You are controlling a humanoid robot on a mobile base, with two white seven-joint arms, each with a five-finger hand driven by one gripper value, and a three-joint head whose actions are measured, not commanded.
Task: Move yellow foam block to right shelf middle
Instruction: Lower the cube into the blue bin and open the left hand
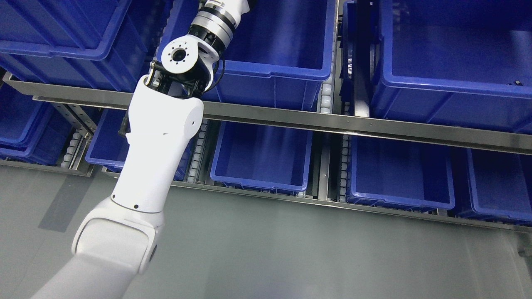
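My left arm (158, 141) rises from the lower left, white, with its silver wrist joint (212, 23) reaching over the near rim of the upper-shelf middle blue bin (274, 72). The arm leaves the picture at the top edge, so the left hand is out of view. No yellow foam block shows anywhere in the head view. The right arm is not in the picture.
Blue plastic bins fill a metal rack: an upper-right bin (453, 89), an upper-left bin (66, 45), and lower bins at the middle (262, 174) and right (399, 195). A steel shelf rail (353, 124) runs across. Grey floor (311, 253) lies below.
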